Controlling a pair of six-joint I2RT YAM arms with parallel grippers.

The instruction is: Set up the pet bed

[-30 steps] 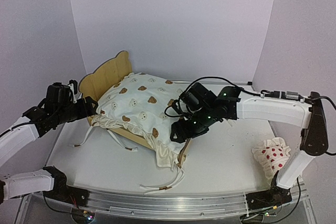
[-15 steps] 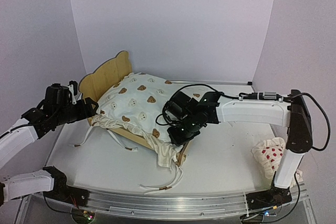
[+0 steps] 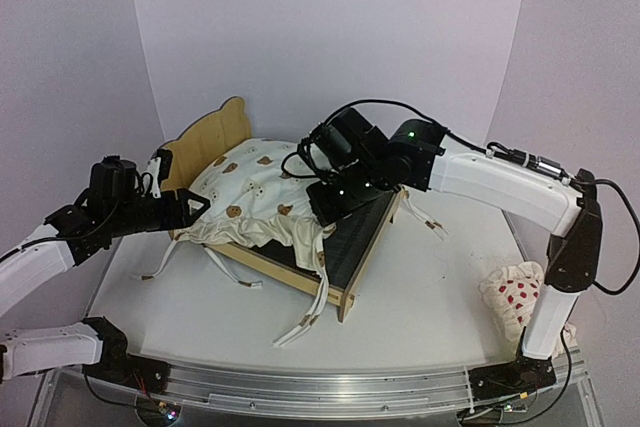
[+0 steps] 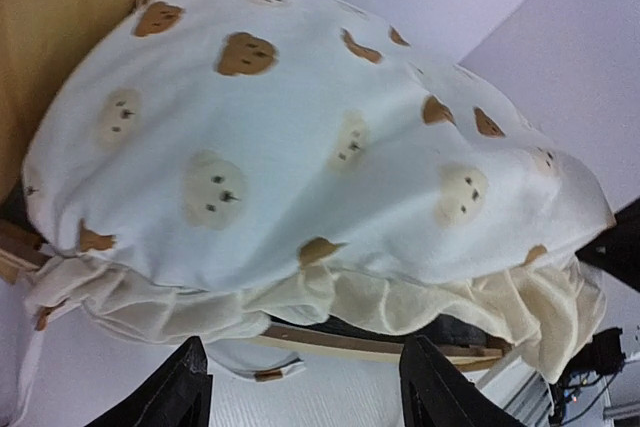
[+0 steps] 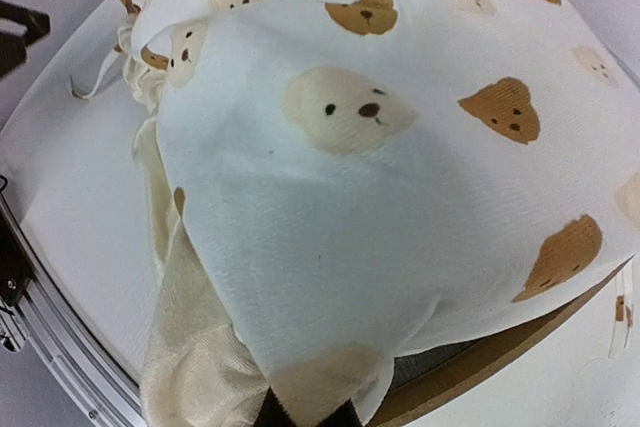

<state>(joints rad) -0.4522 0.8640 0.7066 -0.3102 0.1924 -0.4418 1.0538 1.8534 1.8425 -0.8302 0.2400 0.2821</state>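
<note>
- Plywood bed [image 3: 200, 147] with an ear-shaped headboard stands on the tabletop [image 3: 430, 307]. Its dark grey base [image 3: 357, 237] lies bare at the foot end.
- Cream cushion [image 3: 250, 192] printed with bears is bunched over the headboard half of the bed. Its ruffle spills over the bed rail that faces the left arm.
- Right end effector [image 3: 322, 209] hangs over the middle of the bed. It is closed on the cushion's foot-end edge and holds it up off the base. The wrist view shows fabric pinched at the fingertips [image 5: 340, 415].
- Left end effector [image 3: 188, 209] sits just beside the bed's near rail, close to the headboard. Its fingers [image 4: 185, 392] are spread wide with nothing between them.
- White ties [image 3: 310, 312] trail from the cushion over the bed's foot corner onto the tabletop.
- Red-dotted pillow [image 3: 517, 297] lies well apart from the bed, on the right arm's side.
</note>
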